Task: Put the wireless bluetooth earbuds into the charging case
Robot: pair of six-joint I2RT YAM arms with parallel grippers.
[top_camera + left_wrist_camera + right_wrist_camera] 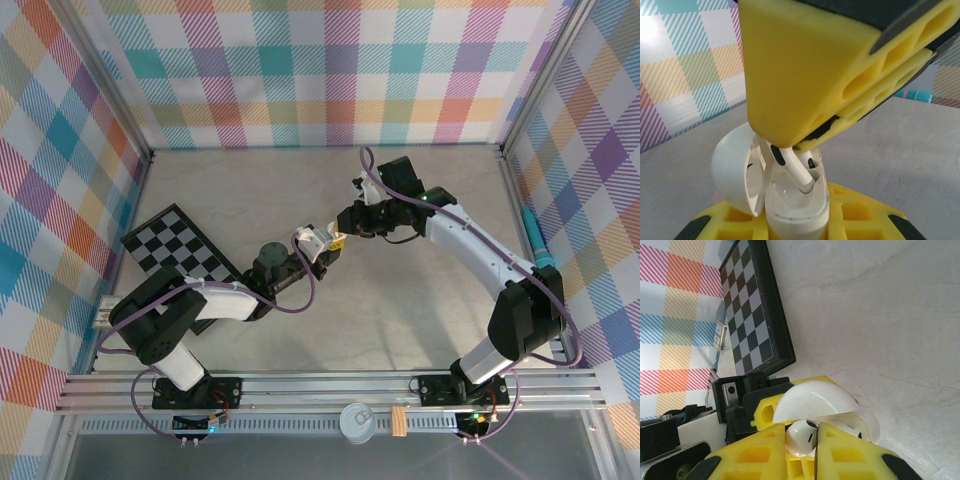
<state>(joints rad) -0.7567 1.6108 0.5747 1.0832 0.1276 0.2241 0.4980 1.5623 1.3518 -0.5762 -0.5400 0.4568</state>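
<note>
nearest, on the metal rail [300,385] in front of the arm bases, sit a round grey disc [357,420] and a small tan block [398,421]. further in, above the middle of the pale worktop [400,320], the two arms meet. the left gripper [318,245] has its yellow fingers [860,212] closed on the body of the white charging case [796,212], which stands upright with its lid [732,165] swung open to one side. the right gripper [343,238] comes in from the other side, its fingers [755,455] narrowed around the round head of a white earbud [801,436] (the head is pinched between the two yellow pads). in the left wrist view the earbud's stem points down into the open case, its tip at the mouth of a well and its head above the rim. off to the left, a black-and-white chessboard [180,245] lies flat on the worktop near the left wall. a long teal stick [535,240] lies along the right wall. checked cloth walls [330,70] close the back.
</note>
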